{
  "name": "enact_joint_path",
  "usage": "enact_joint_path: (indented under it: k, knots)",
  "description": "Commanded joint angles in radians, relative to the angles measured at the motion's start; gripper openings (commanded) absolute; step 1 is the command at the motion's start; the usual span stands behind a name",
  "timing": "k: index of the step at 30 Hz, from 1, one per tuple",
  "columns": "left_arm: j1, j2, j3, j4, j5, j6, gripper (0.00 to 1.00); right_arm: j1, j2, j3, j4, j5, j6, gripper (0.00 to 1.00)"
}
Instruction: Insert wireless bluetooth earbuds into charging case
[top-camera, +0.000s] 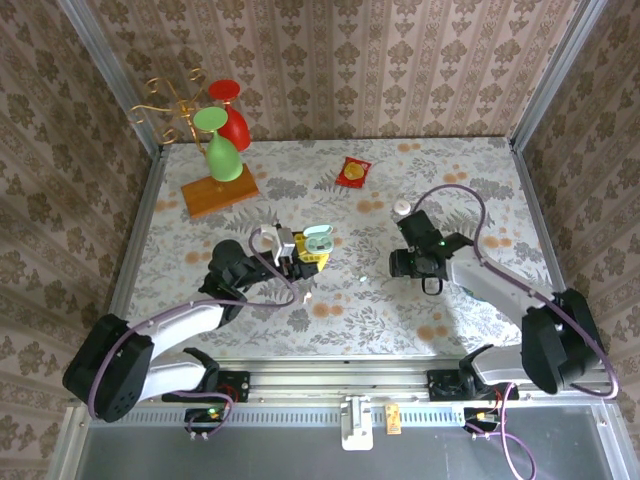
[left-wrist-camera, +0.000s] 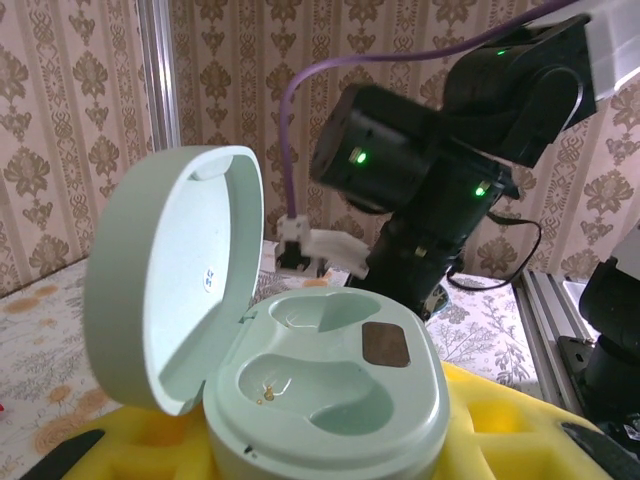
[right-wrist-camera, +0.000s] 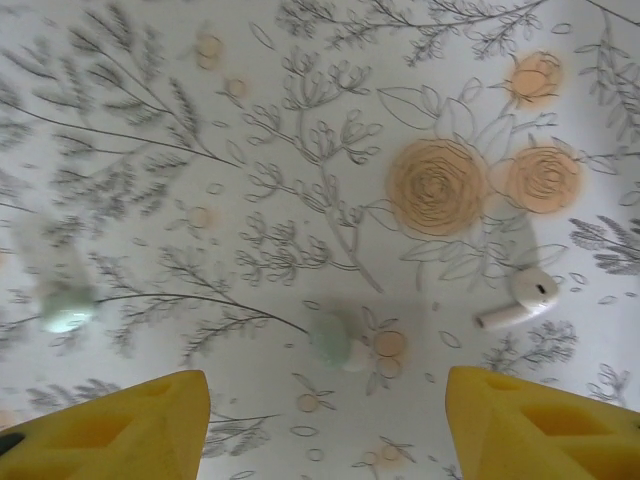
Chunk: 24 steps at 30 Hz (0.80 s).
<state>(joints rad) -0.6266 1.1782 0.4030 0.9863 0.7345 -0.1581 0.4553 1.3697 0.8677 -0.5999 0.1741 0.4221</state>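
- Top external view: finds the charging case (top-camera: 320, 240) left of centre on the bench (top-camera: 450, 170), lid thrown back, at the tip of the left arm (top-camera: 190, 320). Left jaws clamped on the case.
- Left wrist view: looks straight into that case. Shows the lid (left-wrist-camera: 170, 280) standing up on the left and the base seated between the yellow pads (left-wrist-camera: 500, 440). Shows both wells (left-wrist-camera: 300, 385) bare, with small gold contacts in the nearer one. No bud seated, so reads as opening done and filling not begun.
- Right wrist view, left to right: picks out a blurred pale green earbud (right-wrist-camera: 65, 305) loose on the bench. Then a second pale green earbud (right-wrist-camera: 335, 340) near the middle, straight ahead of the gap between the right jaws. Then a white stemmed earbud (right-wrist-camera: 520, 298) further right. All three lying on the bench, none touched.
- Right jaws released: yellow fingers (right-wrist-camera: 540, 420) spread wide, nothing between them, poised over the middle bud.
- Judged stage: early. Case opened and presented. Left to do: pick up a pale green bud, carry it across, seat it in a well, repeat for its partner, then probably close the lid.
- Worth noting: white stemmed bud likely belongs to another case, going by colour. Cannot tell which well suits which green bud.
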Motion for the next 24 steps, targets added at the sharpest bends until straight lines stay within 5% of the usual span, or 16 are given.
enact_joint_path:
  k: [1,7,24]
  knots:
    - [0.007,-0.048,-0.015,-0.019,-0.008,0.012,0.25,0.039,0.084,0.081,-0.145,0.189,-0.02,0.61]
    - [0.007,-0.084,-0.018,-0.065,-0.015,0.034,0.25,0.118,0.215,0.159,-0.238,0.297,-0.06,0.46]
    - [0.007,-0.087,-0.029,-0.067,-0.019,0.044,0.25,0.181,0.447,0.275,-0.316,0.304,-0.075,0.34]
